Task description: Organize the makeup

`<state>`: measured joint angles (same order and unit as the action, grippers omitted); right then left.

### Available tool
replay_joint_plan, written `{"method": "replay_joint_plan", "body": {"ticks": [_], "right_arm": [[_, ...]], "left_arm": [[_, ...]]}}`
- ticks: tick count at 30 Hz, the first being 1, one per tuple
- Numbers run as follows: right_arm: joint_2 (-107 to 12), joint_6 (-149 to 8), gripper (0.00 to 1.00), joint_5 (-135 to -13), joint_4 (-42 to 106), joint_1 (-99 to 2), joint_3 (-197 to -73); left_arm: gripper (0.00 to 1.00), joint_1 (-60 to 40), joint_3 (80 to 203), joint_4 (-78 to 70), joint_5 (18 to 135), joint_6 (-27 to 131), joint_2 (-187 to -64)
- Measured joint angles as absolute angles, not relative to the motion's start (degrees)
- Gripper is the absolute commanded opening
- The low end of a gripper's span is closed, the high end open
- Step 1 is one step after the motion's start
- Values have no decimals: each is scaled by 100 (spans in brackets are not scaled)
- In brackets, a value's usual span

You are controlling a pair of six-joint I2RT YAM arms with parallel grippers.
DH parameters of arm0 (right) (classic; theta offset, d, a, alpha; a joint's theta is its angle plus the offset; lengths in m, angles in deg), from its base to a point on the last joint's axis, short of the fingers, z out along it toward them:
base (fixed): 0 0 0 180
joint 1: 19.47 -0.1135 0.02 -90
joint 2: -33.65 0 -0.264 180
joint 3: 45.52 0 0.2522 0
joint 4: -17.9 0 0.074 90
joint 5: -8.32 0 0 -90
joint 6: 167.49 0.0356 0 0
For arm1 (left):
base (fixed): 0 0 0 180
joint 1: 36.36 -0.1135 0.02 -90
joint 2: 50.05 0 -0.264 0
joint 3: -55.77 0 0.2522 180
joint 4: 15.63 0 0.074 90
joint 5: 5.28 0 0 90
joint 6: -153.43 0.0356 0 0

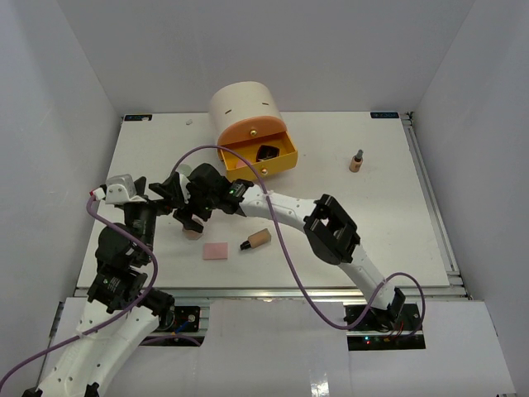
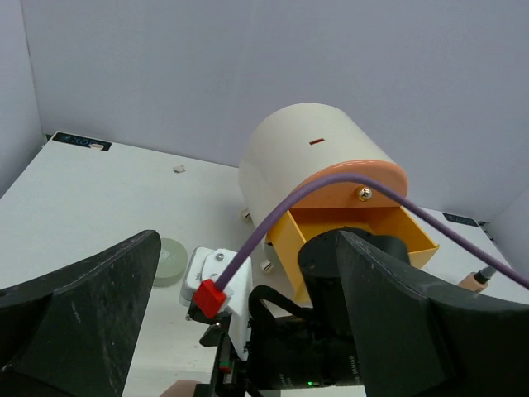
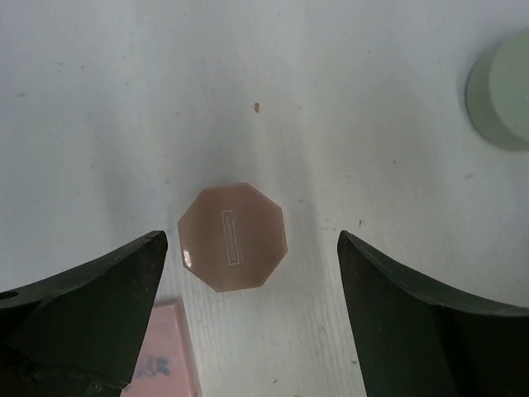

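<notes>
Right gripper (image 3: pixel 253 240) hangs wide open and empty, directly above the pink octagonal compact (image 3: pixel 234 236), which lies flat to the near-left of the cream cylinder (image 1: pixel 242 106). I cannot read the compact's faint label. The left wrist view shows the left gripper (image 2: pixel 248 240) gaping, empty, and the cylinder's red dash.

Table (image 1: pixel 372 231) bears cylinder (image 1: pixel 242 107), octagonal compact (image 3: pixel 233 236), rectangular compact (image 1: pixel 216 251), two bottles (image 1: pixel 257 240).

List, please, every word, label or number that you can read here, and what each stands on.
Nothing reads clearly.
Octagonal compact: small printed label, too small to read.
Rectangular compact: dark print, blurred.
Black corner sticker: white letters, blurred.
Cylinder: a red dash, no text.
</notes>
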<state>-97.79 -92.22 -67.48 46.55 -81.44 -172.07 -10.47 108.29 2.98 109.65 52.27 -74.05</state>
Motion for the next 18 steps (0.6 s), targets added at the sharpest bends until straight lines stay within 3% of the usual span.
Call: {"method": "replay_joint_plan", "body": {"ticks": [7, 18], "right_arm": [[-10178, -8643, 90, -7426, 4654, -8231, -17286], [-10296, -8088, 90, -7268, 4589, -8256, -17289]], "left_arm": [[98, -1047, 10803, 295, 10985, 5300, -7411], [98, -1047, 10773, 286, 10946, 5338, -7407]]}}
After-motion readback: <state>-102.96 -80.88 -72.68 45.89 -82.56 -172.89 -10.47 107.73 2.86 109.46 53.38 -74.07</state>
